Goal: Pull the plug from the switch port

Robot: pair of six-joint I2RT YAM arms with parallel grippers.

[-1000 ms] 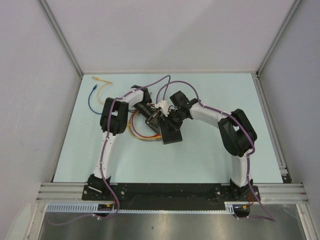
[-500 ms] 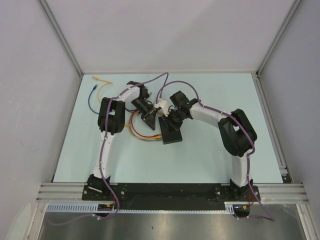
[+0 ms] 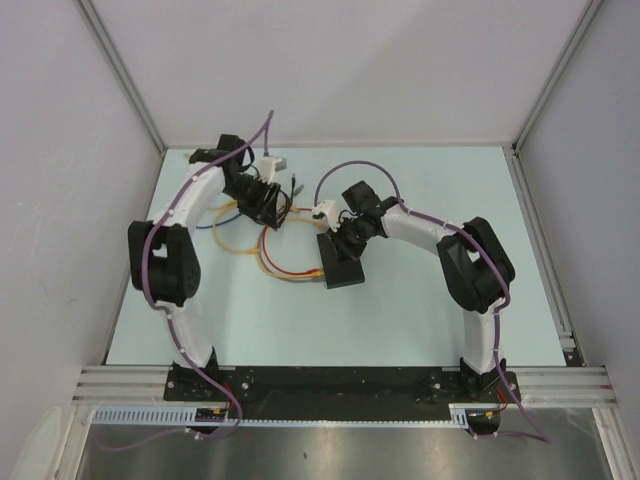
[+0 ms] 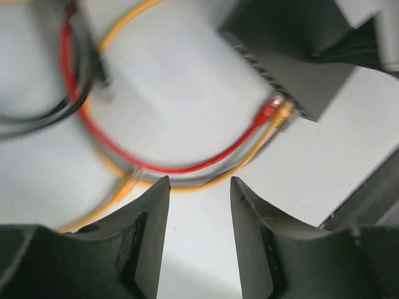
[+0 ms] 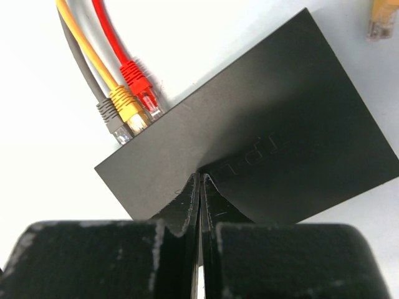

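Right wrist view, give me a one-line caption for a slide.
Shut right gripper tips on the black switch, with red plug, yellow plug and grey plug at its port edge.

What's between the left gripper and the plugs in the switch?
Nothing solid. Only slack cable loops lie on the table between the open left gripper and the plugs. The right gripper, shut, presses on the switch top, clear of the plugs.

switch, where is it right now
In the top view, the switch lies near the table's middle, under the shut right gripper, with three plugs at its left edge.
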